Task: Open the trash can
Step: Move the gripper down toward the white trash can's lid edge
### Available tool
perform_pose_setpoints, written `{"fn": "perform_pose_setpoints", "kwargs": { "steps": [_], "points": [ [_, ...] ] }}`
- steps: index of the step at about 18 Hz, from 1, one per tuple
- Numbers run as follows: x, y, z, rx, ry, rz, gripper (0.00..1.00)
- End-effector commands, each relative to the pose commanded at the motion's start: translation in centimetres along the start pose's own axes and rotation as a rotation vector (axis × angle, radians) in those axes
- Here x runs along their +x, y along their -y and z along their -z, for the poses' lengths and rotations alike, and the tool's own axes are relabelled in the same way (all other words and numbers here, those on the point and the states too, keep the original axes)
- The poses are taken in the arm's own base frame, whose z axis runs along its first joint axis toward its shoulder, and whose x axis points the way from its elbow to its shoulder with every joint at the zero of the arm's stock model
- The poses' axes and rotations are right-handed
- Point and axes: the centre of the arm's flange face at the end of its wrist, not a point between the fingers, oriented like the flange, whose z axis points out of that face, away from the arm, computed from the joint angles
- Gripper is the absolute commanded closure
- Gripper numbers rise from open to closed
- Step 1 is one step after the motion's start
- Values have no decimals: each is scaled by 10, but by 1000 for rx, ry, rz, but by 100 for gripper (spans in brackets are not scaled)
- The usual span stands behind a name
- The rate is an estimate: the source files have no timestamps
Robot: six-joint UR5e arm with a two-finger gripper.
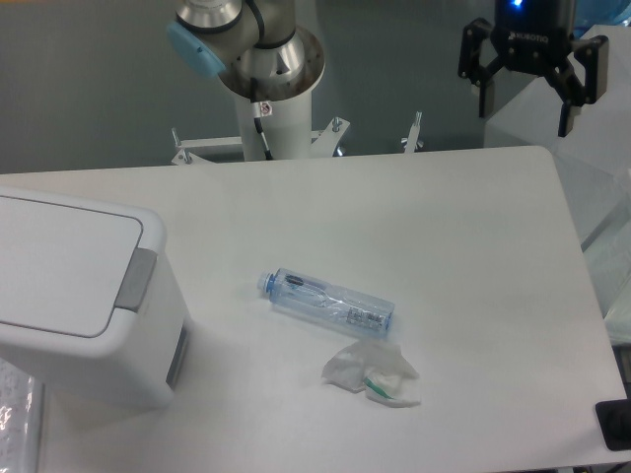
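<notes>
The trash can (69, 296) is a large boxy white bin at the left edge of the table. Its flat white lid lies closed. A grey push tab (136, 280) sits on the lid's right edge. My gripper (527, 108) hangs at the top right, high above the table's far right corner and far from the trash can. Its two black fingers are spread apart and hold nothing.
A clear plastic bottle (328, 303) with a blue cap lies on its side mid-table. A crumpled white wrapper (373, 374) lies just in front of it. The arm's base (268, 79) stands behind the table's far edge. A black object (615, 426) sits at the right edge.
</notes>
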Motion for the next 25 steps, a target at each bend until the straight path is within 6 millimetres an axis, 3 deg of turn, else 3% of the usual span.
{"fn": "perform_pose_setpoints", "kwargs": {
  "steps": [4,8,10,13,16,21,25],
  "points": [
    [-1,8,-6,4,-8,51,0],
    [7,58,-24,45,4,151,0],
    [7,75,-38,62,3,309,0],
    [13,124,-57,131,19,518,0],
    [20,145,-70,171,27,671,0],
    [47,191,-81,190,-30,812,0],
    [71,222,-74,209,-65,840,0]
  ]
}}
